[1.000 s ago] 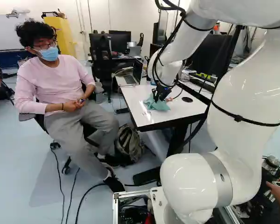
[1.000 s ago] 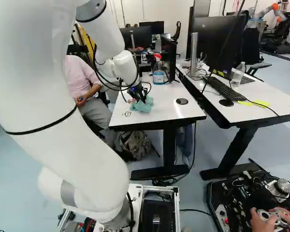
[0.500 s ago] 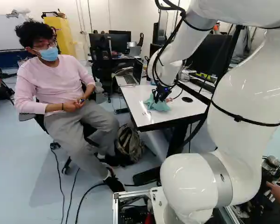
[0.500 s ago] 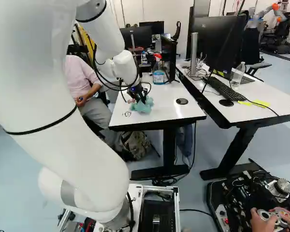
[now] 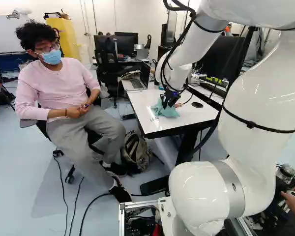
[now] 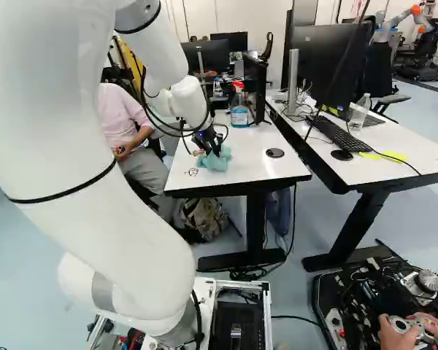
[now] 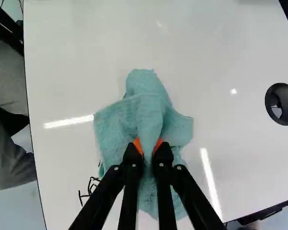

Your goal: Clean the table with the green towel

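Note:
My gripper (image 6: 213, 146) is low over the white table (image 6: 255, 166) in the right base view, at the green towel (image 6: 217, 161). In the wrist view the gripper (image 7: 148, 147) is shut on a pinched fold of the towel (image 7: 146, 112), an orange pad on each side of it. The cloth lies crumpled on the tabletop, spread around and ahead of the fingers. Black marker scribbles (image 7: 89, 188) show on the table beside the towel, partly covered by it. The same marks (image 6: 192, 172) show near the table's edge in the right base view.
A spray bottle (image 6: 239, 106) and a monitor stand behind the towel; a laptop (image 5: 137, 81) sits at the table's far end. A round cable hole (image 7: 281, 104) lies to one side. A seated person is close beside the table, a backpack (image 5: 136, 151) on the floor. Another desk stands alongside.
The gripper and towel have shifted very slightly over the table, and more of the scribble shows beside the cloth in the left base view. The base has not moved.

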`<state>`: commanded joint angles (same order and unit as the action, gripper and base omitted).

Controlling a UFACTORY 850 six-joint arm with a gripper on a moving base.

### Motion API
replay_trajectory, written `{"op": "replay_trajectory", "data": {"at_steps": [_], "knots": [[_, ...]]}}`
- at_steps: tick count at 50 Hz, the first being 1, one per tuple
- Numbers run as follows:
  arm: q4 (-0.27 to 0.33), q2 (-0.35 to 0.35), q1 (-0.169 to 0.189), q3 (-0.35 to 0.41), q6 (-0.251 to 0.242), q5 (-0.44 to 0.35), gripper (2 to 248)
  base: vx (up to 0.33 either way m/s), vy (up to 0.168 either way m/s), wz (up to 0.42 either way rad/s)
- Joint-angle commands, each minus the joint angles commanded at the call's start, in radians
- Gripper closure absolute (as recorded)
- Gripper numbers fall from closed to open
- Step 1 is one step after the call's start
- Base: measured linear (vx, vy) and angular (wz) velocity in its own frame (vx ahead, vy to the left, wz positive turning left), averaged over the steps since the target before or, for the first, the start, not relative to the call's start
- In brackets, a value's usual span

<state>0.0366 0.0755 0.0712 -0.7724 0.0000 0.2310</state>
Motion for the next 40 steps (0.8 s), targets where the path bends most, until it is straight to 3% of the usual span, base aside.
{"op": "replay_trajectory", "data": {"at_steps": [23, 40], "knots": [[0.000, -0.001, -0.005, 0.001, 0.000, 0.007, 211, 0.000, 0.000, 0.000], [0.000, -0.007, -0.059, 0.007, 0.000, 0.007, 211, 0.000, 0.000, 0.000]]}}
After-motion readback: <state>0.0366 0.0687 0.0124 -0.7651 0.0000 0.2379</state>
